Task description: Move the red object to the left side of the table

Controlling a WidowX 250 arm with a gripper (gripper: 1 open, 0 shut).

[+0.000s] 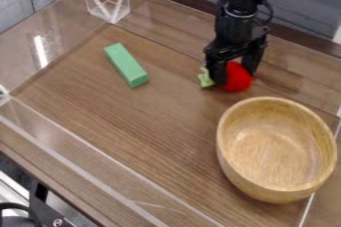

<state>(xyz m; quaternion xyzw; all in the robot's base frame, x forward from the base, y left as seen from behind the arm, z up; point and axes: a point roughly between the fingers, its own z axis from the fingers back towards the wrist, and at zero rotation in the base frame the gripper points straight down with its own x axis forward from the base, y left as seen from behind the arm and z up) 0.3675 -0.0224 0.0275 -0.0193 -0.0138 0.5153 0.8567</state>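
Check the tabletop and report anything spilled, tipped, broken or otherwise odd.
Nothing stands out. The wooden bowl sits upright and looks empty, the green block lies flat on the table, and the red object rests between the open gripper's fingers. No spills or damage show.

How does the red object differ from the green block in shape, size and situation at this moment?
The red object is small and round with a green leafy tip; the green block is long, flat-sided and rectangular. The red object sits between the fingers of the open tool, while the green block lies alone, off to the left in the picture. Both rest on the table.
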